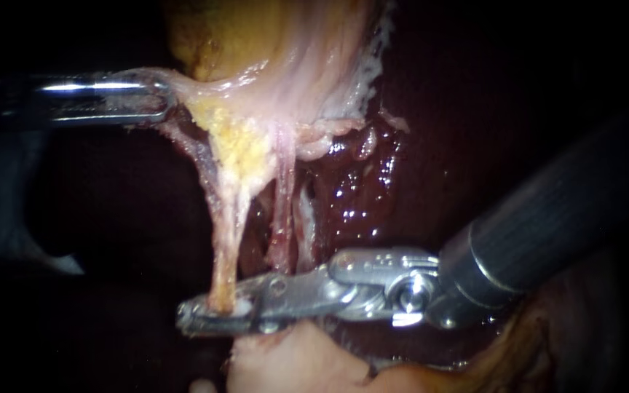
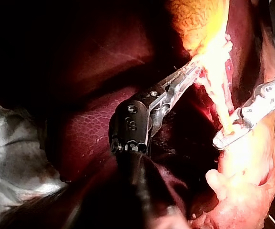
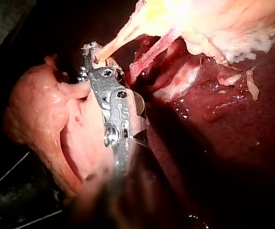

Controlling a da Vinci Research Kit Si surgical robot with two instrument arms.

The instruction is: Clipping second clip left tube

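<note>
The left tube point(image 1: 226, 240), pale and yellowish, hangs from the gallbladder point(image 1: 256, 36) down into the jaws of my right instrument point(image 1: 216, 311). Those jaws lie across the tube's lower end and close on it from both sides; a whitish bit shows between them. The right tube point(image 1: 282, 218), pinker, runs just beside it and stays outside the jaws. My left instrument point(image 1: 160, 98) is shut on a fold at the gallbladder's lower edge and holds it stretched to the left. In the right wrist view the tube enters the right instrument's tip point(image 3: 93, 53). The left wrist view shows the left instrument point(image 2: 190, 76) gripping tissue.
Dark red, wet liver point(image 1: 373, 189) lies behind the tubes. A pale pink lump of tissue point(image 1: 293, 360) sits directly under the right instrument's jaws. The right instrument's dark shaft point(image 1: 547, 218) crosses the lower right.
</note>
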